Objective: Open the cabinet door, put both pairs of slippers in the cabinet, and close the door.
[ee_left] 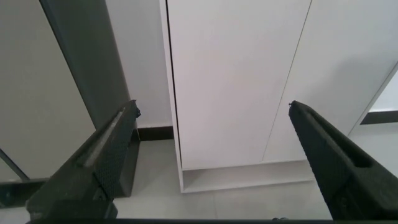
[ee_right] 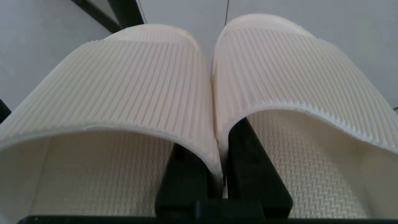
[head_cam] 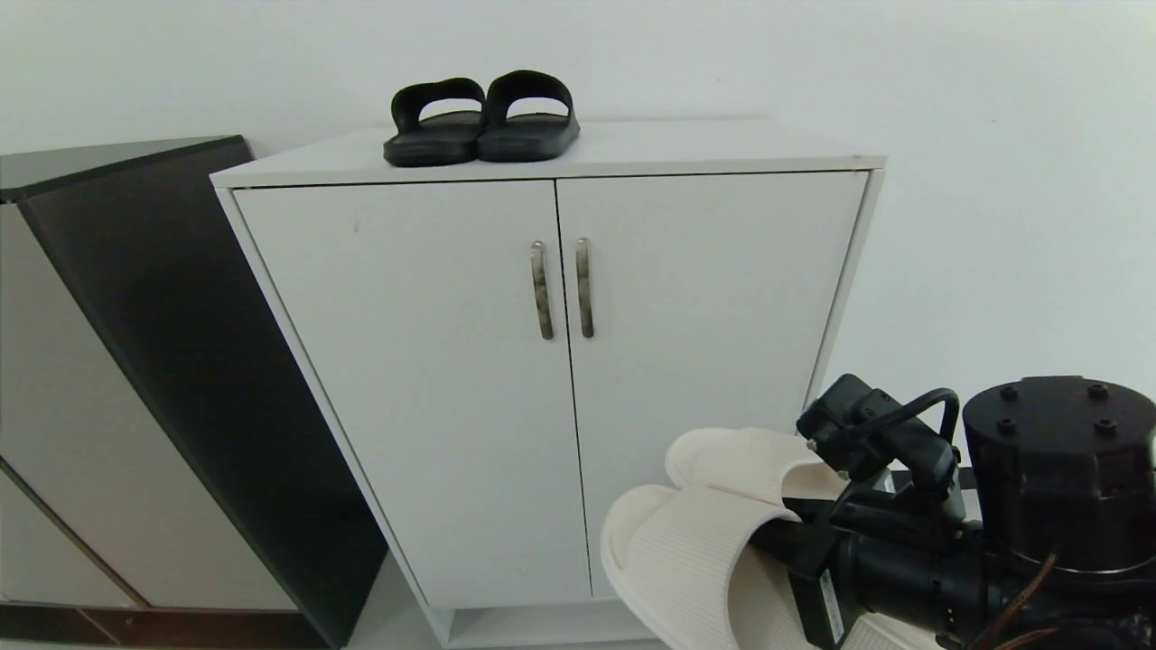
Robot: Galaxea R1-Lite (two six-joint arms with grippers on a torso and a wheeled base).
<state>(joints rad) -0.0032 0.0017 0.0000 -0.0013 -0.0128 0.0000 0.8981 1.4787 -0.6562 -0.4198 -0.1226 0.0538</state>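
A white two-door cabinet (head_cam: 542, 379) stands before me with both doors shut and two metal handles (head_cam: 562, 289) at the middle seam. A pair of black slippers (head_cam: 483, 119) rests on its top. My right gripper (head_cam: 795, 533) is low at the right, shut on a pair of cream ribbed slippers (head_cam: 713, 524); in the right wrist view its fingers (ee_right: 249, 168) pinch the inner straps of the cream slippers (ee_right: 217, 87) together. My left gripper (ee_left: 211, 137) is open, its two fingers wide apart, facing the cabinet's lower doors (ee_left: 249, 81) with nothing between them.
A dark, slanted cabinet (head_cam: 163, 361) stands close to the left of the white one. A plain white wall lies behind and to the right. Pale floor (ee_left: 249, 202) shows below the cabinet's base.
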